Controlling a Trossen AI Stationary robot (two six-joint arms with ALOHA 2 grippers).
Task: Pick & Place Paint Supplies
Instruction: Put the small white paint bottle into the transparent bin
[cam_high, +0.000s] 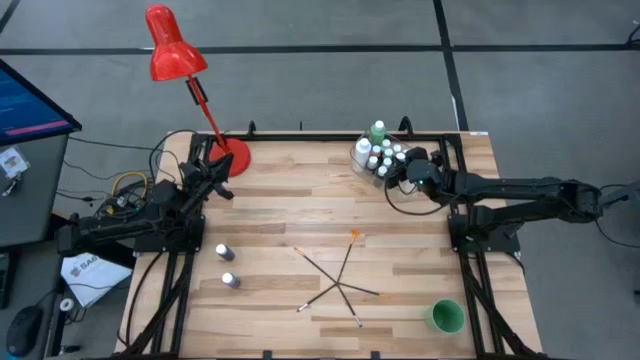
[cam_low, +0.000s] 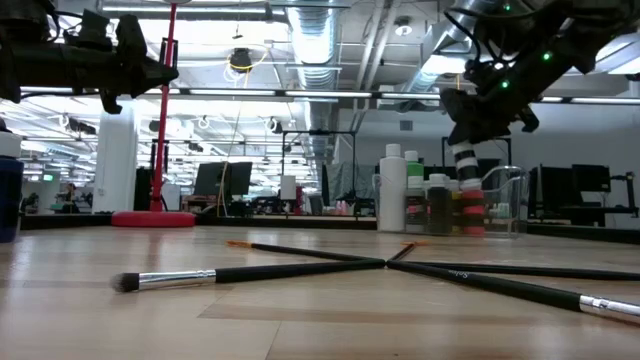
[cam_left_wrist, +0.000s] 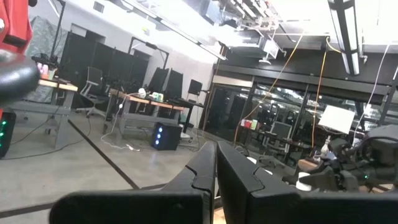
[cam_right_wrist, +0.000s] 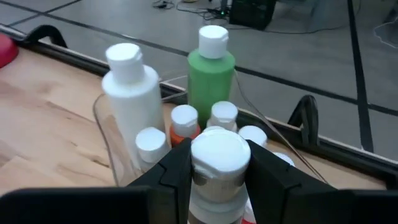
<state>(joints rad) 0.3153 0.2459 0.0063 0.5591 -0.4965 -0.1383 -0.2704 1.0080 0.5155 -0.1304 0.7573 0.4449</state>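
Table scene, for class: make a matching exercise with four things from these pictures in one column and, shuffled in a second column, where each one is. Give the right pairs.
Things
1. green cup
2. red lamp
3. paintbrushes
4. small paint bottle

Places
A. crossed on the middle of the table
B. far left corner of the table
C. between the right gripper's fingers, above the clear tub
D. near right corner of the table

Pairs: 1-D, 2-B, 3-A, 4-C
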